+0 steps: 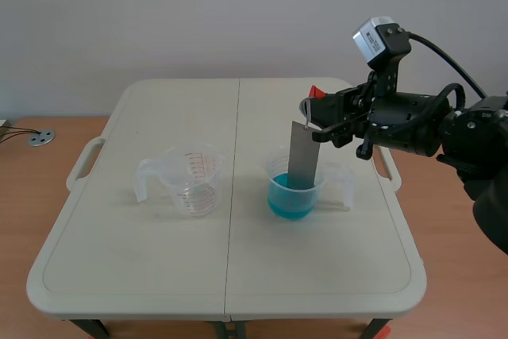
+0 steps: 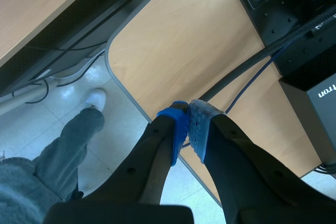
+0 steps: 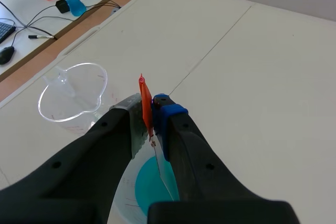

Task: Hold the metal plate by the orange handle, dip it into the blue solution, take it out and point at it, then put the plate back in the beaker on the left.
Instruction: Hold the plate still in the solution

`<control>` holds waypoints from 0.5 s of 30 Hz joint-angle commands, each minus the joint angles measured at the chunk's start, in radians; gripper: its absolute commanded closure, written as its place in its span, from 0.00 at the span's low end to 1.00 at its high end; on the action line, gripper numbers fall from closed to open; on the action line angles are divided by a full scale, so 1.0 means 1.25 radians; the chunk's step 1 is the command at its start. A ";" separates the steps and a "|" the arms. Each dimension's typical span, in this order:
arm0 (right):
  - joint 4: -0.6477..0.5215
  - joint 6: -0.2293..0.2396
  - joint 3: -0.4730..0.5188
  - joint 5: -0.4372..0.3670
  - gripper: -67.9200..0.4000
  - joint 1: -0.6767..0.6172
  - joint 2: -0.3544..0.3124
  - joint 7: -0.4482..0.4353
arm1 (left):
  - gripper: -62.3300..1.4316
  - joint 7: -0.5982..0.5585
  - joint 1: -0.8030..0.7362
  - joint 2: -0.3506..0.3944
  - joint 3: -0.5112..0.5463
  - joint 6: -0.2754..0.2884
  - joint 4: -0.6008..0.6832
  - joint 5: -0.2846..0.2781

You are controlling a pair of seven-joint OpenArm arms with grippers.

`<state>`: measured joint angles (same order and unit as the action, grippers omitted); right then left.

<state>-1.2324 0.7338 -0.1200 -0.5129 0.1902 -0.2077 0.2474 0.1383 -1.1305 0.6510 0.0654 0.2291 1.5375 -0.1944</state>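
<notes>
Your right tool (image 3: 150, 104) is clamped on the orange handle (image 3: 143, 90), arm held level. Your left tool (image 2: 188, 111) points down, fingers together.

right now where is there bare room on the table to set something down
Bare: the near strip of the white folding table, in front of both beakers, and the far left corner behind the empty clear plastic beaker. Crowded: around the clear beaker of blue solution, where the right hand holds the grey metal plate.

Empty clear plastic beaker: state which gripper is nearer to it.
Right. The right gripper hangs over the neighbouring blue-solution beaker; the left gripper is off the white table, above a wooden desk.
</notes>
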 commanded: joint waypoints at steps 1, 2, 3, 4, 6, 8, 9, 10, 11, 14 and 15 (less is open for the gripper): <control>-0.003 0.009 0.009 0.002 0.97 0.008 -0.006 0.007 | 0.94 -0.005 -0.002 -0.004 0.001 0.002 0.004 -0.003; -0.006 0.009 0.009 0.002 0.97 0.008 -0.007 0.008 | 0.94 -0.005 -0.002 -0.004 0.001 0.002 0.004 -0.003; -0.008 0.009 0.009 -0.002 0.97 0.008 -0.007 0.013 | 0.94 -0.005 -0.002 -0.004 0.001 0.002 0.004 -0.003; -0.012 0.009 0.008 -0.007 0.97 0.008 -0.007 0.019 | 0.94 -0.005 -0.002 -0.004 0.001 0.002 0.004 -0.003; -0.019 0.009 0.008 -0.016 0.97 0.008 -0.007 0.027 | 0.94 -0.005 -0.002 -0.004 0.001 0.002 0.004 -0.003; -0.031 0.009 0.008 -0.018 0.97 0.008 -0.007 0.034 | 0.94 -0.005 -0.002 -0.004 0.001 0.002 0.004 -0.003; -0.038 0.009 0.008 -0.018 0.97 0.008 -0.007 0.037 | 0.94 -0.005 -0.002 -0.004 0.001 0.002 0.004 -0.003; -0.045 0.009 0.008 -0.018 0.97 0.008 -0.007 0.041 | 0.94 -0.005 -0.002 -0.004 0.001 0.002 0.004 -0.003; -0.053 0.009 0.008 -0.018 0.97 0.008 -0.007 0.045 | 0.94 -0.005 -0.002 -0.004 0.001 0.002 0.004 -0.003; -0.074 0.009 0.008 -0.036 0.97 0.008 -0.007 0.063 | 0.94 -0.005 -0.002 -0.004 0.001 0.002 0.004 -0.003; -0.081 0.009 0.008 -0.043 0.97 0.008 -0.007 0.070 | 0.94 -0.005 -0.002 -0.004 0.001 0.002 0.004 -0.003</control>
<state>-1.3056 0.7338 -0.1127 -0.5419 0.1822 -0.2081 0.3473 0.1383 -1.1305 0.6510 0.0654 0.2291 1.5375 -0.1944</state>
